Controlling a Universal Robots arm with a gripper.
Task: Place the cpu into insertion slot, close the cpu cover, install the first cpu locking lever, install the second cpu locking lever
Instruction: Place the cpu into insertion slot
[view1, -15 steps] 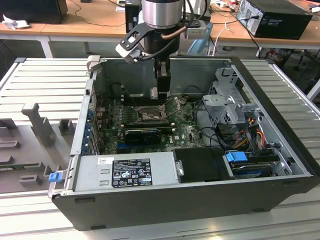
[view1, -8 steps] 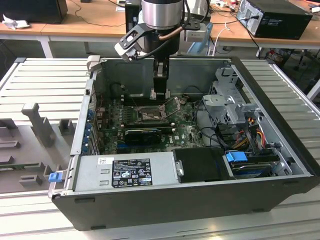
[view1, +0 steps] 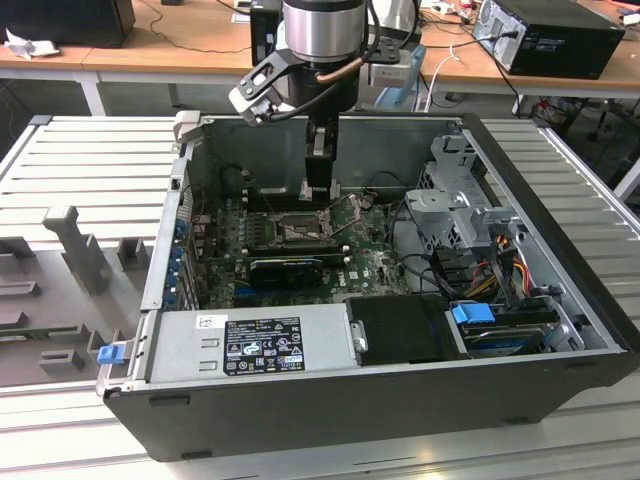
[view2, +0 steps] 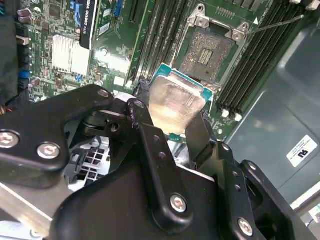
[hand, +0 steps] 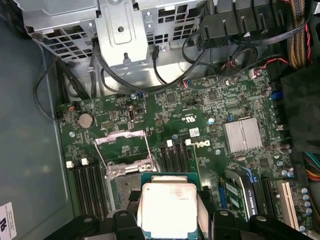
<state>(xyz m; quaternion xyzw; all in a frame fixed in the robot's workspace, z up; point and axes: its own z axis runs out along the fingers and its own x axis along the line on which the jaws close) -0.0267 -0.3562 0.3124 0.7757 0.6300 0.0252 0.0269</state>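
My gripper (view1: 320, 193) hangs inside the open computer case, just behind the insertion slot (view1: 298, 232) in the exterior view. It is shut on the cpu (view2: 175, 102), a square chip with a silvery top and green edge, held by two opposite sides between the black fingers (view2: 145, 132). In the first wrist view the cpu (hand: 167, 207) overlaps one edge of the insertion slot (hand: 124, 187), whose pin field lies bare. The cpu cover (hand: 122, 144) stands swung open beyond the slot, with a thin locking lever (hand: 99, 159) raised beside it. The insertion slot (view2: 207, 52) is uncovered below the chip.
Long black memory slots (view2: 160, 35) flank the socket on both sides. A black expansion card (view1: 290, 268), a finned heatsink (hand: 242, 135) and loose cables (hand: 125, 80) lie nearby. The power supply (view1: 250, 345) and drive cage (view1: 455, 210) wall in the board.
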